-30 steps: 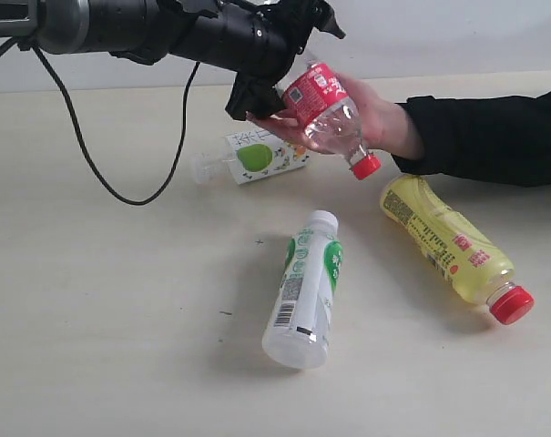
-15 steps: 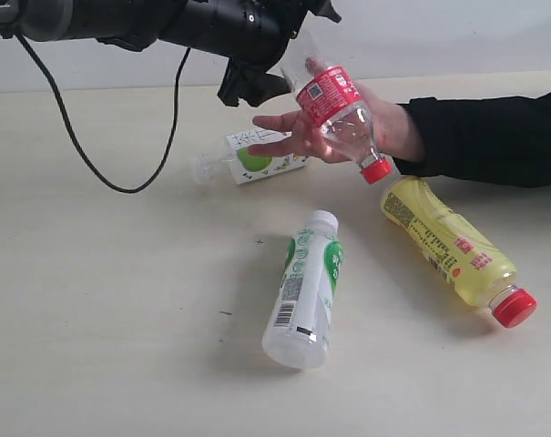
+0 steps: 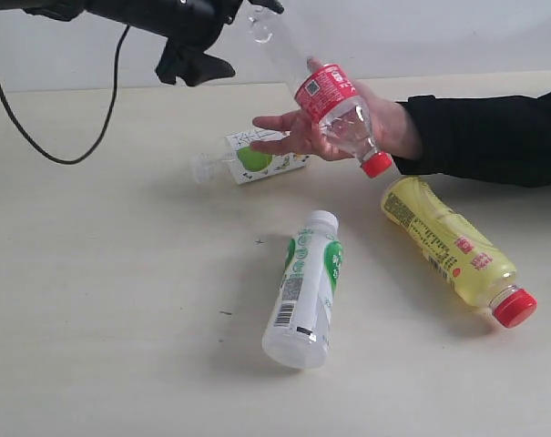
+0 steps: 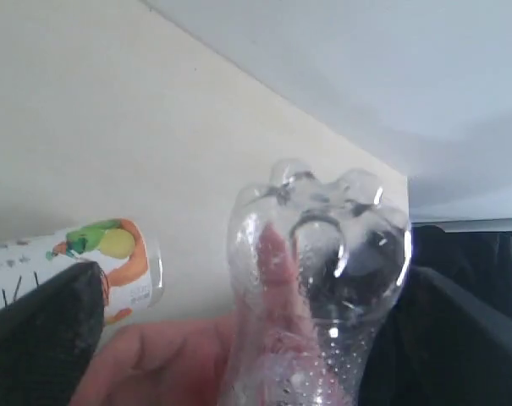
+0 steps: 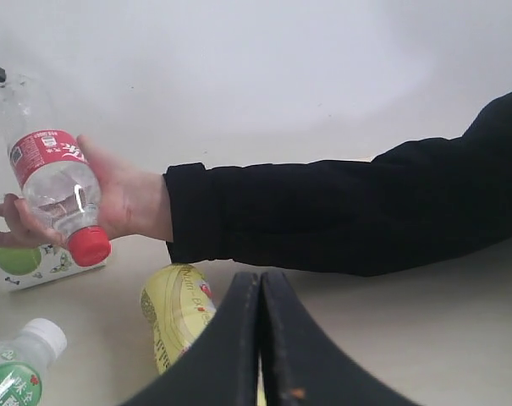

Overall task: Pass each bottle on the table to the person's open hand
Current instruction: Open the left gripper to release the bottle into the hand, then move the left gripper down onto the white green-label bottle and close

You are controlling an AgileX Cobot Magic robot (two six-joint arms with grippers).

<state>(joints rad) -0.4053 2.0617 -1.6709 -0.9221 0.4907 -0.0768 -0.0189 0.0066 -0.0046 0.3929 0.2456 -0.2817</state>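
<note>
One clear plastic bottle [image 3: 334,114], red cap and label: resting cap-down in the person's open hand [image 3: 298,141] above the pale table [image 3: 120,273], your left fingers [image 3: 195,66] seemingly parted clear of its base, right fingers [image 5: 239,338] pressed together empty; risk: an unclosed palm lets it slip.

Far side, a plain white wall [image 3: 439,36] runs the full width. Far left, a black cable [image 3: 64,162] droops in a loop. From the right, a black-sleeved forearm [image 3: 494,137] stretches in.
</note>
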